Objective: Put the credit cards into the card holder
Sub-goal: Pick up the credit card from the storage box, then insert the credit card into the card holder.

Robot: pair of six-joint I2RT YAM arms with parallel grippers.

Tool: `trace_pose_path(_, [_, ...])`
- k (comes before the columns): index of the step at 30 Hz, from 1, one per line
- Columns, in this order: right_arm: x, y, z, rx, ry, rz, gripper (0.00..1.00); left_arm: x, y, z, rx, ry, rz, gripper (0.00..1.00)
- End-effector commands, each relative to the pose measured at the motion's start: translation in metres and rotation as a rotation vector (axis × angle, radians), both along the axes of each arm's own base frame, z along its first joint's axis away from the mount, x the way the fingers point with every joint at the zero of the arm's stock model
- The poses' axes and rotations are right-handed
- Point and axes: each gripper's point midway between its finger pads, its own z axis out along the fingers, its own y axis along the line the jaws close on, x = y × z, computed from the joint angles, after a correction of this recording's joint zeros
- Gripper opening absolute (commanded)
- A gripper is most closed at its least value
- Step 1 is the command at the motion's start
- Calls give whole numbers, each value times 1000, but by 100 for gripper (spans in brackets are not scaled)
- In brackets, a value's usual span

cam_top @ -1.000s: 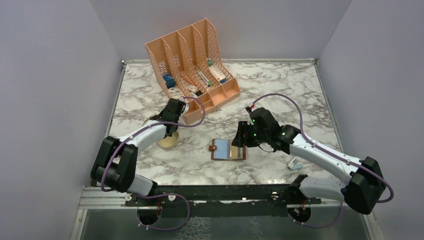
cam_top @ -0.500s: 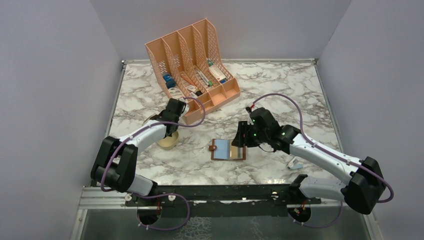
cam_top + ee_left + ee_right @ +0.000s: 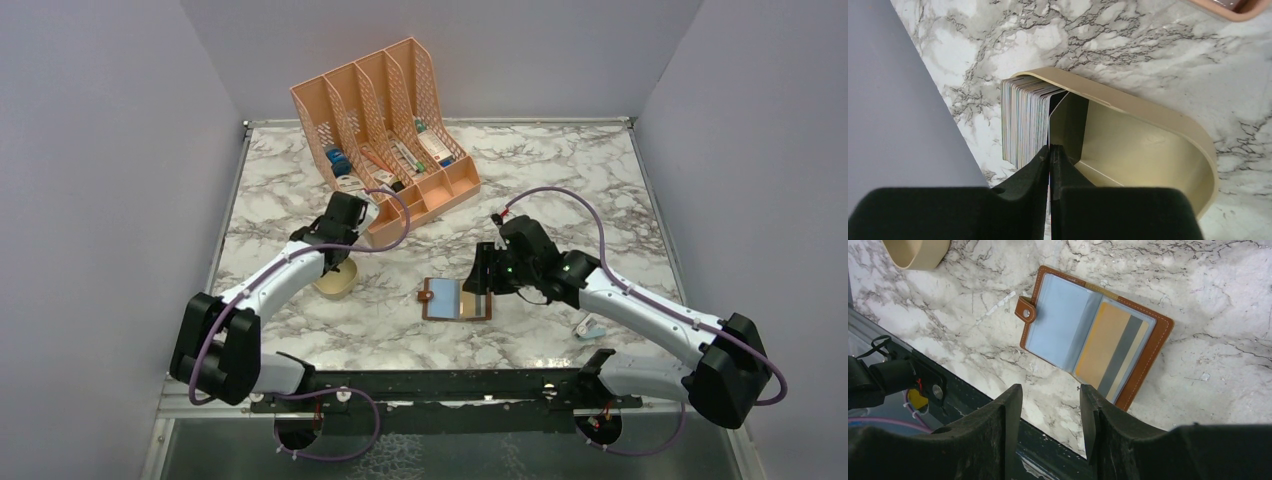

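The card holder (image 3: 1163, 335), a brown wallet, lies open on the marble, also in the top view (image 3: 456, 299). A yellowish-tan credit card (image 3: 1100, 342) with a grey stripe sits in its right pocket; the left pocket (image 3: 1058, 320) looks pale blue-grey. My right gripper (image 3: 1050, 395) is open and empty, just above the wallet's near edge. A stack of credit cards (image 3: 1025, 122) stands on edge in a tan oval tray (image 3: 1148, 145). My left gripper (image 3: 1050, 150) is shut on the edge of one card (image 3: 1050, 125) at the stack's right end, over the tray (image 3: 335, 283).
A peach slotted desk organizer (image 3: 385, 120) with pens and small items stands at the back, close behind my left gripper (image 3: 338, 228). A small white and blue object (image 3: 590, 326) lies under my right forearm. Grey walls enclose the table on three sides.
My left arm has shifted: its elbow has swung left and the gripper has moved a little toward the organizer. The right arm and the wallet have not moved.
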Motion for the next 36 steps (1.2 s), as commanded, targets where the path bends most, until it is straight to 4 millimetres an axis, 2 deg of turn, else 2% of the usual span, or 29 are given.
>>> trace_pose_path(1, [3, 4, 2, 19, -29, 10, 46, -3, -12, 20, -111, -28, -4, 3])
trace_pose_path(3, [5, 4, 0, 11, -29, 4, 46, -4, -15, 25, -129, -32, -3, 0])
trace_pose_path(8, [3, 12, 2, 47, -17, 28, 46, -10, -20, 45, -209, -79, 17, 0])
trace_pose_path(13, [4, 18, 3, 76, -31, 41, 46, -11, -42, 72, -406, -146, 47, 0])
trace_pose_path(18, [5, 30, 28, 184, -92, 79, 46, -18, -69, 96, -605, -158, 31, 0])
trace_pose_path(23, [-5, 46, 48, 310, -121, 158, 46, -28, -100, 116, -808, -132, 4, 0])
trace_pose_path(26, [-11, 53, 59, 380, -134, 201, 47, -40, -127, 127, -974, -65, -22, 0])
trace_pose_path(31, [-15, 62, 90, 498, -170, 231, 47, -73, -174, 128, -1237, 154, -114, 0])
trace_pose_path(36, [-22, 66, 117, 603, -189, 247, 53, -104, -199, 126, -1436, 321, -173, 0])
